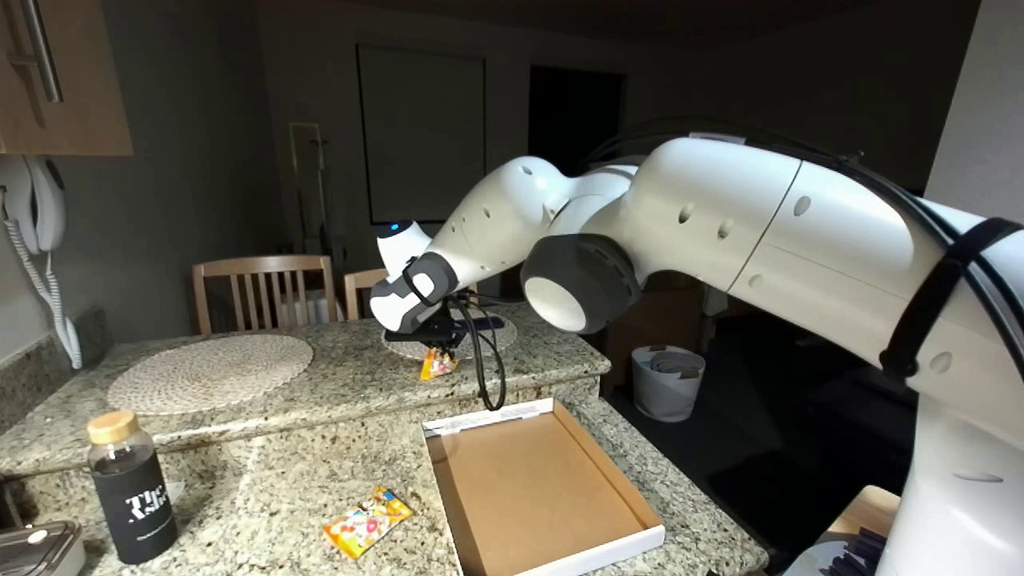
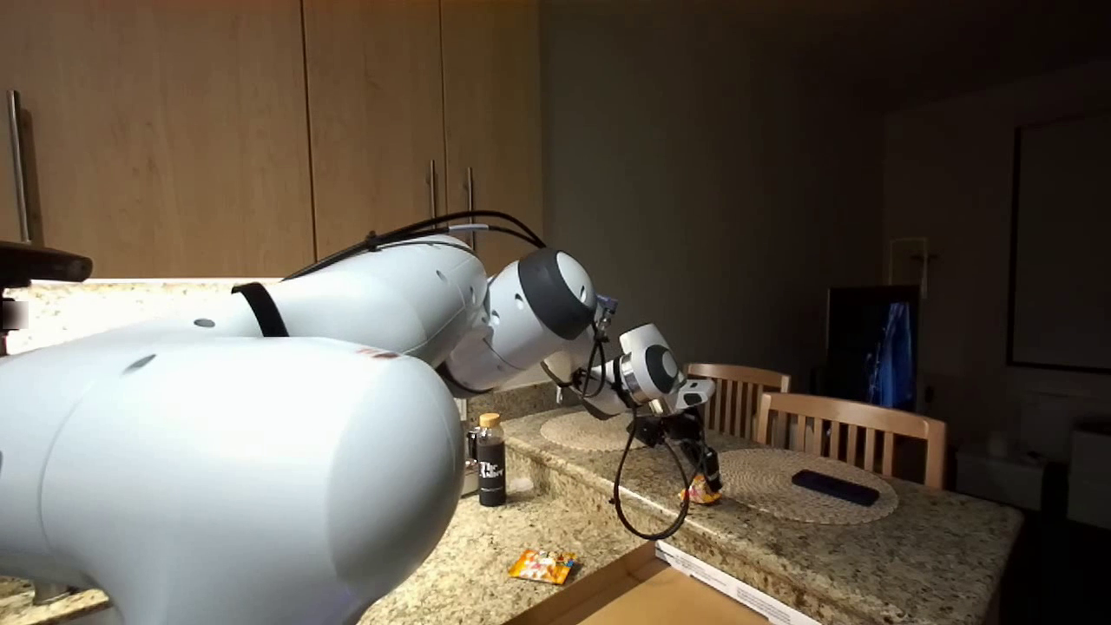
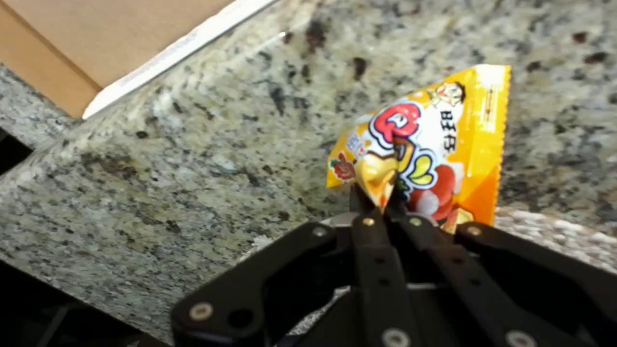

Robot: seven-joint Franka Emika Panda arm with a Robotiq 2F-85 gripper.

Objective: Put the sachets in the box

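One sachet [image 3: 434, 140] is pinched fast in the gripper [image 3: 381, 205], whose fingers stand close together over the raised counter [image 1: 352, 374]; whether the sachet touches the surface cannot be told. The counter's edge lies between it and the box [image 1: 544, 488], which sits below on the lower counter [image 1: 272, 512], its far rim close to the raised one. A black cable loop [image 1: 481, 364] hangs beside the gripper, its bottom appearing near that rim in both exterior views. A second sachet [image 1: 368, 522] lies near the box, and past it stand an upright bottle [image 1: 138, 504] and a lidded container [image 1: 36, 552]. Just by the held sachet is a round placemat [image 2: 746, 499] bearing a dark flat slab [image 2: 835, 488]; another placemat [image 1: 212, 372] lies well apart, and two wooden chairs [image 2: 855, 410] stand behind the raised counter
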